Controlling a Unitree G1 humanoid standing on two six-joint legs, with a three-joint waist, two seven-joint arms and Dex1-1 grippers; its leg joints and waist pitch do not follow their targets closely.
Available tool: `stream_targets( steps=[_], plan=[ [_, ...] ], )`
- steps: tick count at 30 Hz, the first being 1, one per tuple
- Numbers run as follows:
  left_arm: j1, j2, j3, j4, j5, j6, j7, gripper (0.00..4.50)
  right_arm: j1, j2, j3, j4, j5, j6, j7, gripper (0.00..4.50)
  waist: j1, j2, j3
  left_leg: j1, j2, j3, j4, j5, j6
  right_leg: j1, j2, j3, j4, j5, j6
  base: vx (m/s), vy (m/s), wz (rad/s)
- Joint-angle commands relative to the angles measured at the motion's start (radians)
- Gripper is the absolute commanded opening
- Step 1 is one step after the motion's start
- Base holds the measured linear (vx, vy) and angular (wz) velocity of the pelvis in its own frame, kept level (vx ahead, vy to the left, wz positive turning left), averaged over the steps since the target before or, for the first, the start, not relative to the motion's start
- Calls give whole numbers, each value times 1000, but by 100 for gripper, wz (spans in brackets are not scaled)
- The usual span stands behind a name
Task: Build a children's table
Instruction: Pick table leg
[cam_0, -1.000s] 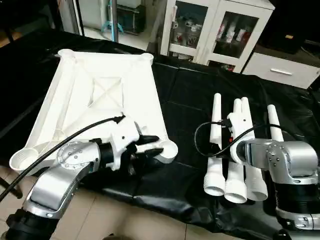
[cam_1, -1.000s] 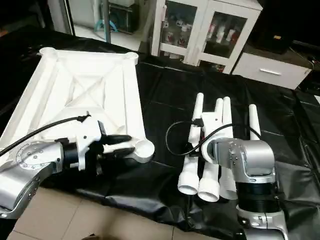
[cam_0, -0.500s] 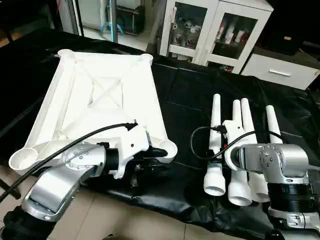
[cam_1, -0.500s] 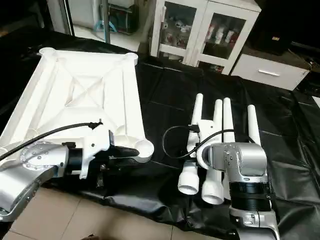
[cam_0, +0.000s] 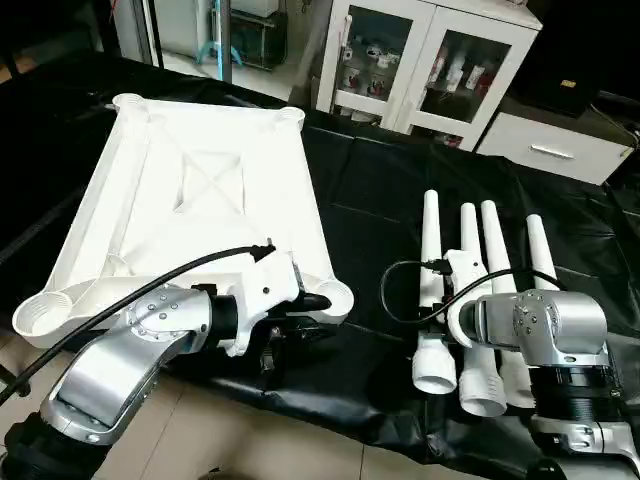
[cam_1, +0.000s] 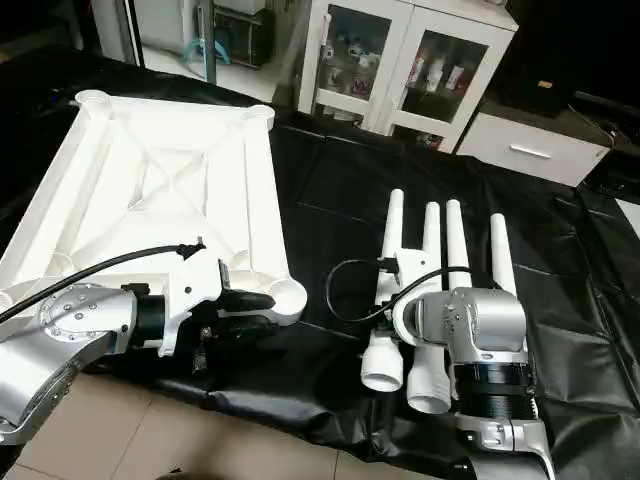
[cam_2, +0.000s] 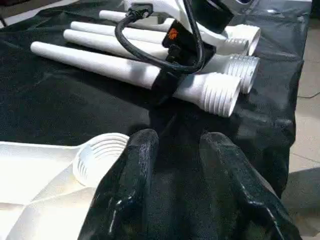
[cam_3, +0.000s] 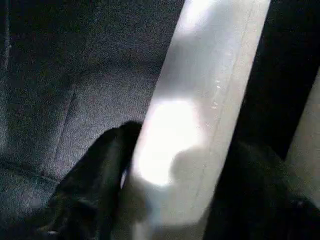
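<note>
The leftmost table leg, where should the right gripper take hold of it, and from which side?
Probably on the smooth shaft of the leftmost leg, just beyond its ribbed wide end, coming from above. It lies flat on the cloth, its left side free, so fingers can straddle it. The right gripper is already there.

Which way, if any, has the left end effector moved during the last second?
Yes. The left end effector has shifted only slightly, just in front of the table top's corner socket.
</note>
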Motion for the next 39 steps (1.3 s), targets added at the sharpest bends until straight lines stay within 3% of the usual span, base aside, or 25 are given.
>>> stream_targets(
  steps=[1, 2, 3, 4, 5, 6, 9, 11, 12, 17, 19, 25, 27, 28, 31, 33, 34, 35, 36, 39],
  plan=[
    [-11, 1, -14, -4, 19, -14, 10, 170, -10, 9, -31, 22, -1, 1, -9, 272, 3, 23, -59, 11, 51, -16, -75, -21, -86, 44, -79, 52, -62, 25, -123, 0, 0, 0],
    [-18, 7, -16, 11, 27, -18, 9, 170, -20, 30, -60, 40, -5, -25, -29, 264, 3, 42, -59, 13, 50, -17, -76, -35, -97, 41, -79, 52, -63, 27, -125, 0, 0, 0],
    [-19, 7, -16, 14, 28, -19, 8, 170, -22, 34, -66, 44, -5, -30, -32, 249, 0, 34, -60, 12, 49, -17, -77, -51, -104, 42, -77, 51, -64, 19, -128, 0, 0, 0],
    [-22, 8, -16, 17, 28, -21, 8, 170, -24, 39, -73, 48, -4, -35, -34, 239, 0, 34, -60, 12, 50, -18, -77, -53, -104, 44, -78, 51, -63, 17, -129, 0, 0, 0],
    [-25, 6, -14, 18, 23, -18, 8, 170, -27, 45, -82, 51, -4, -40, -40, 229, 2, 42, -60, 13, 50, -19, -77, -52, -106, 45, -79, 51, -61, 22, -132, 0, 0, 0],
    [-31, 5, -14, 22, 25, -22, 7, 170, -30, 46, -83, 57, -6, -46, -42, 229, 2, 44, -60, 13, 50, -19, -77, -53, -107, 44, -79, 51, -61, 34, -136, 0, 0, 0],
    [-41, 5, -17, 32, 49, -45, 19, 170, -40, 49, -96, 83, -11, -72, -48, 207, 2, 39, -58, 13, 50, -18, -79, -69, -107, 44, -78, 50, -64, 17, -134, 0, 0, 0],
    [-41, 5, -15, 35, 52, -44, 23, 170, -44, 50, -101, 91, -12, -78, -47, 192, 2, 41, -58, 14, 52, -19, -80, -79, -109, 44, -80, 50, -64, 4, -134, 0, 0, 0],
    [-38, 4, -11, 34, 49, -38, 27, 197, -47, 54, -110, 95, -11, -82, -49, 188, 2, 38, -59, 13, 51, -19, -79, -79, -108, 44, -80, 50, -63, 0, -135, 0, 0, 0],
    [-23, -5, 13, 37, 48, -26, 59, 216, -51, 53, -121, 91, -10, -92, -47, 183, 4, 38, -58, 13, 52, -19, -80, -89, -106, 42, -81, 50, -65, -18, -132, 0, 0, 0],
    [-24, -12, 29, 39, 40, -28, 66, 246, -65, 56, -144, 79, 3, -93, -49, 183, 4, 32, -58, 13, 52, -18, -79, -80, -102, 41, -80, 50, -65, -13, -132, 0, 0, 0],
    [-58, -88, 117, 69, -17, -24, 136, 297, -117, 36, -182, 26, 45, -138, -15, 182, 6, 34, -60, 12, 50, -17, -76, -60, -93, 44, -81, 50, -62, 23, -143, 0, 0, 0],
    [-85, -142, 156, 114, -5, -55, 220, 321, -137, 31, -210, 1, 71, -180, 5, 182, 9, 32, -61, 11, 51, -17, -74, -52, -84, 46, -82, 52, -62, 44, -145, 0, 0, 0],
    [-103, -168, 177, 136, -5, -61, 261, 321, -144, 27, -222, -22, 93, -239, 36, 182, 11, 42, -62, 11, 51, -18, -75, -51, -81, 46, -82, 51, -60, 51, -147, 0, 0, 0],
    [-131, -210, 214, 157, -19, -51, 317, 342, -157, 17, -242, -76, 146, -333, 119, 182, 16, 37, -63, 11, 53, -18, -73, -58, -67, 49, -83, 51, -62, 63, -149, 0, 0, 0],
    [-162, -246, 245, 173, -30, -20, 357, 360, -174, 8, -279, -101, 203, -319, 176, 182, 16, 45, -63, 12, 53, -18, -72, -53, -62, 48, -80, 51, -60, 85, -158, 0, 0, 0],
    [-162, -246, 245, 173, -30, -20, 357, 366, -174, 8, -279, -101, 203, -319, 176, 182, 16, 42, -63, 12, 52, -16, -71, -52, -58, 49, -78, 51, -61, 90, -160, 0, 0, 0],
    [-194, -282, 280, 191, -60, 14, 388, 377, -179, -5, -307, -115, 261, -295, 236, 182, 19, 43, -64, 11, 49, -16, -70, -50, -52, 50, -77, 51, -61, 88, -168, 0, 0, 0],
    [-223, -317, 309, 207, -86, 4, 415, 377, -173, -14, -334, -136, 328, -273, 295, 182, 22, 35, -63, 12, 52, -15, -69, -58, -46, 50, -79, 51, -64, 81, -179, 0, 0, 0],
    [-262, -359, 338, 209, -110, 8, 464, 408, -154, -10, -405, -169, 468, -233, 375, 182, 30, 31, -65, 8, 54, -18, -67, -51, -24, 55, -86, 50, -63, 76, -195, 0, 0, 0]
  ],
)
